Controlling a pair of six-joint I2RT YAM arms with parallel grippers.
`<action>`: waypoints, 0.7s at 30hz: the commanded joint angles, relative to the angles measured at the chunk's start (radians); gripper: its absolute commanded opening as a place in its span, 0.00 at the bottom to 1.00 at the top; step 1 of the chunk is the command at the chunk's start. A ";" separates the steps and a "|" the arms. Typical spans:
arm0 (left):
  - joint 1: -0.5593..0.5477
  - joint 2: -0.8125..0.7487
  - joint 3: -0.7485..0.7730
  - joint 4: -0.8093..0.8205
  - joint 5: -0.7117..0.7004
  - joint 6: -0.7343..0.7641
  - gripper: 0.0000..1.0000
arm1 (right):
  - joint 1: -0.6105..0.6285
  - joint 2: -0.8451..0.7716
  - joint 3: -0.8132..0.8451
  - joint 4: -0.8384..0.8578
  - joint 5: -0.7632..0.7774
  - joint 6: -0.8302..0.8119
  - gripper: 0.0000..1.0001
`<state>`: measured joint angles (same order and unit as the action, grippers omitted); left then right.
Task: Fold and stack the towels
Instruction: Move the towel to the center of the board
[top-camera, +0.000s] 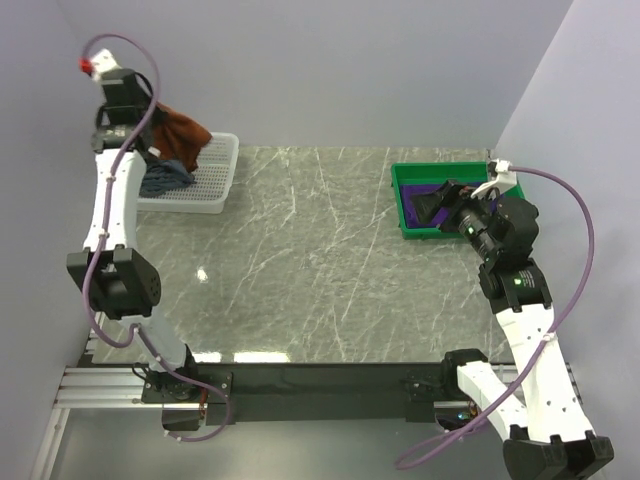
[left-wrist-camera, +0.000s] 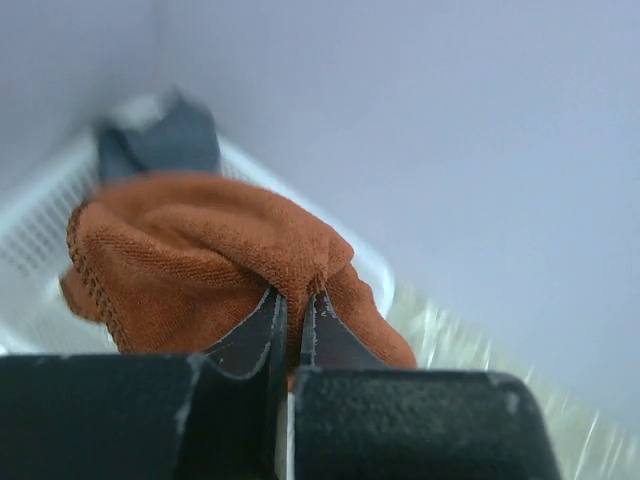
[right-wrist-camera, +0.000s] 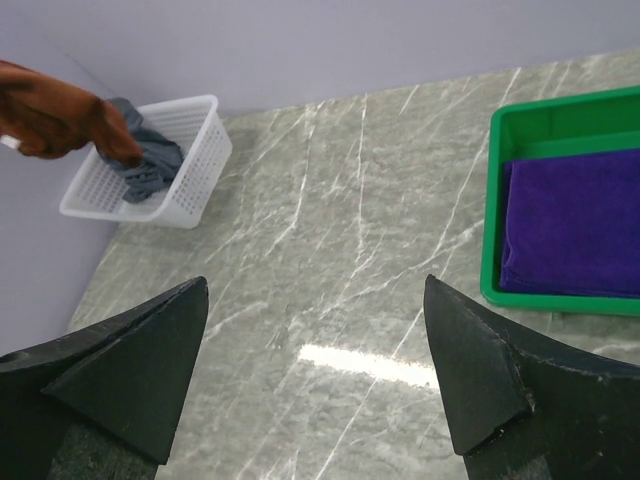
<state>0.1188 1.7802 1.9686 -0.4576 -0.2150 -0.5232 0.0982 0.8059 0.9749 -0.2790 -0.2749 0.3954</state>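
My left gripper (left-wrist-camera: 295, 295) is shut on a fold of the rust-brown towel (left-wrist-camera: 200, 240). It holds that towel (top-camera: 183, 132) up in the air above the white basket (top-camera: 215, 185) at the far left. A grey-blue towel (top-camera: 165, 178) lies crumpled in the basket, also visible in the right wrist view (right-wrist-camera: 145, 165). A purple towel (right-wrist-camera: 575, 225) lies folded flat in the green tray (right-wrist-camera: 555, 110) at the far right. My right gripper (right-wrist-camera: 315, 285) hangs open over the table beside the tray, with nothing between its fingers.
The marble table top (top-camera: 310, 260) stretches between the basket and the green tray (top-camera: 410, 178). Lilac walls close in the back and both sides. The basket sits close against the left wall.
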 joint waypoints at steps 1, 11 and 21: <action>-0.105 -0.034 -0.047 -0.021 0.078 0.048 0.01 | 0.015 -0.039 -0.010 0.011 -0.003 -0.006 0.94; -0.439 -0.215 -0.128 -0.082 0.201 -0.041 0.04 | 0.038 -0.089 -0.005 -0.046 -0.032 0.011 0.94; -0.803 -0.626 -0.917 0.013 0.226 -0.237 0.87 | 0.171 -0.080 -0.034 -0.207 -0.020 -0.030 0.93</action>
<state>-0.6006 1.2469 1.2369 -0.4637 0.0128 -0.6636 0.1959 0.7174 0.9585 -0.4171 -0.3130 0.3950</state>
